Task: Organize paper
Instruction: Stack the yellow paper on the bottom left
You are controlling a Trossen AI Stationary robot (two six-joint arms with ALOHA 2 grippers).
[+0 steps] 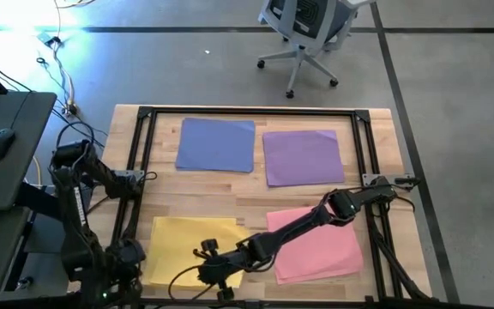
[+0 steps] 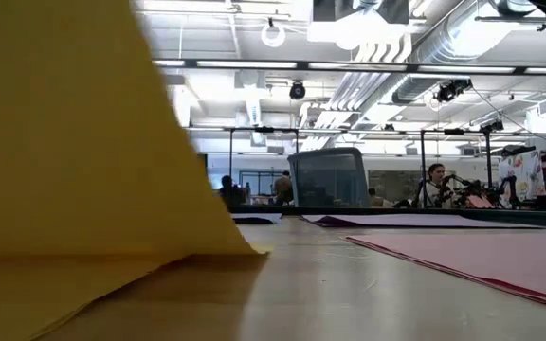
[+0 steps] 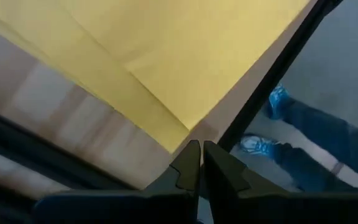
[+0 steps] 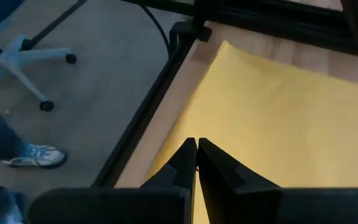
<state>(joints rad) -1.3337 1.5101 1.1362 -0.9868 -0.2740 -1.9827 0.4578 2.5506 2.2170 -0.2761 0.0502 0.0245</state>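
Observation:
Four colours of paper lie on the wooden table: blue [image 1: 217,143] far left, purple [image 1: 303,156] far right, pink [image 1: 324,249] near right, and a yellow stack [image 1: 187,240] near left. My right gripper [image 1: 208,273] reaches across the table to the yellow stack's near edge, and its fingers [image 4: 196,142] are shut. My left gripper [image 1: 135,257] is shut [image 3: 201,144] just off a corner of the yellow stack [image 3: 188,127]. In the low view a yellow sheet [image 2: 74,142] rises steeply off the table. My right gripper is shut at the near edge of the yellow paper [image 4: 178,146], coming in slanting from the table's right. The fingers cover the place of contact, so one sheet or several cannot be told. My left gripper: I cannot tell whether its tips touch the yellow corner.
A black metal frame [image 1: 363,163] runs round the table's edges, close to the yellow stack's near side [image 4: 142,124]. A person's legs and blue shoes [image 3: 257,144] stand beside the near edge. An office chair [image 1: 307,34] stands beyond the far edge. Bare wood shows between the stacks.

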